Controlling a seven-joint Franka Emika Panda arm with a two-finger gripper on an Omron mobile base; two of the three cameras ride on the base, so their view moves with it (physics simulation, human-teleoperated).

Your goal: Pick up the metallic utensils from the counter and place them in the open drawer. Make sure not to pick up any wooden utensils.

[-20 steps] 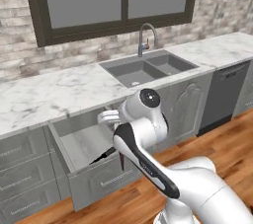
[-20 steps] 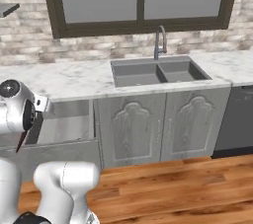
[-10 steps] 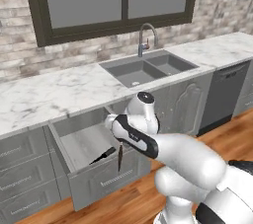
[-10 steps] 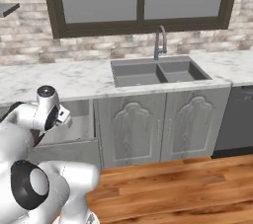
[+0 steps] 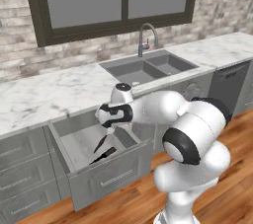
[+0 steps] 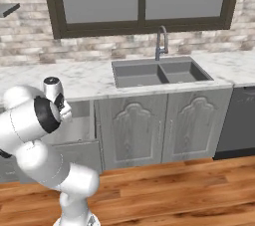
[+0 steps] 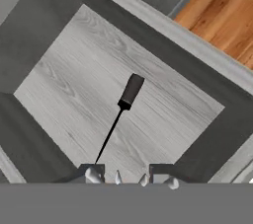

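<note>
Change: against the earlier pictures, the arm has folded lower over the open drawer [image 5: 106, 181], and the pincer [image 5: 109, 130] now hangs inside the drawer's outline, at centre left of the left base view. The dark slim utensil [image 5: 101, 143] under it hung nearly upright before and now slants lower.
Meaning for the task: judged from this, a release into the drawer is in hand or just done.
Pincer state: the fingertips [image 7: 94, 173] stand a little apart. Whether they clamp the utensil cannot be told.
Task item, location: over the drawer floor, just below the pincer. Knife or fork cannot be settled.
Second dark streak [image 5: 105, 155]: lies nearer the drawer front. It may be another utensil or a shadow.
Counter [image 5: 44, 99]: white marble, upper left of the left base view, behind the drawer.
Hand view adds: one utensil [image 7: 131, 90] at frame centre, with a thick dark handle far from the pincer [image 7: 131, 177] and a thin shaft running toward it.
Left base view adds: the streak pair and the drawer front.
Right base view adds: the drawer's side wall [image 6: 79, 120], with the arm in front of it.
</note>
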